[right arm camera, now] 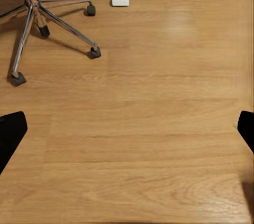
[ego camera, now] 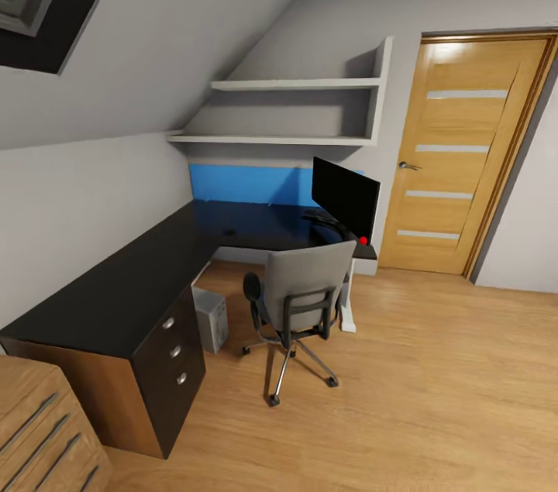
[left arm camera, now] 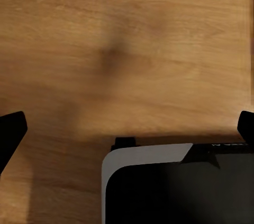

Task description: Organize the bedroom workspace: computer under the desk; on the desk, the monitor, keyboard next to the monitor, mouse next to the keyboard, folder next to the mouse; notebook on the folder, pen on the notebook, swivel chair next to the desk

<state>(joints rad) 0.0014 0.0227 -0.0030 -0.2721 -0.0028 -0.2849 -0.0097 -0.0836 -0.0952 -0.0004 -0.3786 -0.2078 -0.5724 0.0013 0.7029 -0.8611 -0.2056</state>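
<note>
Both tools gape empty over wooden floor (black desk beyond).

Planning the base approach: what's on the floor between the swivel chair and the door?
Bare wooden floor in the head view. Nothing lies between the swivel chair and the door; the desk's white leg stands close beside the chair.

Both wrist cams: left gripper & right gripper aimed down, fingers spread wide, nothing between.
</note>
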